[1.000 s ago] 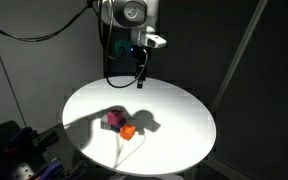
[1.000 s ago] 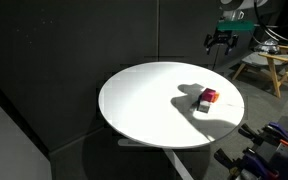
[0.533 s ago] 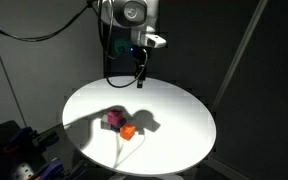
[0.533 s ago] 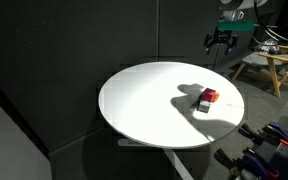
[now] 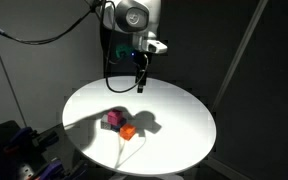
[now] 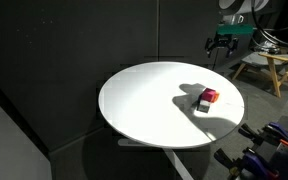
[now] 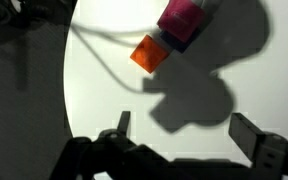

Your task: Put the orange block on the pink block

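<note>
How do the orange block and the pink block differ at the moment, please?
Colour: the orange block is bright orange, the pink block magenta. Place: in an exterior view the orange block lies nearer the front edge of the table, the pink block behind it. Shared: both are small cubes of similar size, close together on the white table, neither held.

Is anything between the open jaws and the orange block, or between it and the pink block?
Nothing visible between the jaws and the orange block. The gripper hangs open above the table, and the orange block lies right beside the pink block, with a dark navy block under the pink one.
</note>
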{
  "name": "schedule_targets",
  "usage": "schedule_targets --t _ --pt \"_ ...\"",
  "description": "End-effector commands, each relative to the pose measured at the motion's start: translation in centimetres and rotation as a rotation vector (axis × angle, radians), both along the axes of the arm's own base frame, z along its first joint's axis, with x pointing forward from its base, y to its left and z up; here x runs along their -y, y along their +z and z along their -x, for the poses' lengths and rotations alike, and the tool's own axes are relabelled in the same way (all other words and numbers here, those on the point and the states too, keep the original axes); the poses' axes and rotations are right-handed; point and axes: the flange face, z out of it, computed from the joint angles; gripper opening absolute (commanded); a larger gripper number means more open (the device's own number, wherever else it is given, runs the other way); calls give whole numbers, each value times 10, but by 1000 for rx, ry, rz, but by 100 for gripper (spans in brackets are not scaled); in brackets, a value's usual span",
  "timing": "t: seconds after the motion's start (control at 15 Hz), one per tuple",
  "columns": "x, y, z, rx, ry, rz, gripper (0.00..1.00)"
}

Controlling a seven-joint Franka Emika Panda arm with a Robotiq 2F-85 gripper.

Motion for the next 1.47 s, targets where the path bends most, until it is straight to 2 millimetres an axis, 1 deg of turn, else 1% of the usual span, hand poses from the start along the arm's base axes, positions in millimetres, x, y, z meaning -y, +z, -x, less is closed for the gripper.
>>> schedule_targets --t 0.0,0.33,0.6,0.87,1.4 --pt "16 -8 -8 -8 -51 0 100" --pt "37 -28 -12 -28 -97 -10 100" --pt "47 -50 -19 -36 -132 -30 100" --pt "50 -77 -23 -47 -148 -15 100" --pt "47 -129 -24 -59 -158 22 100"
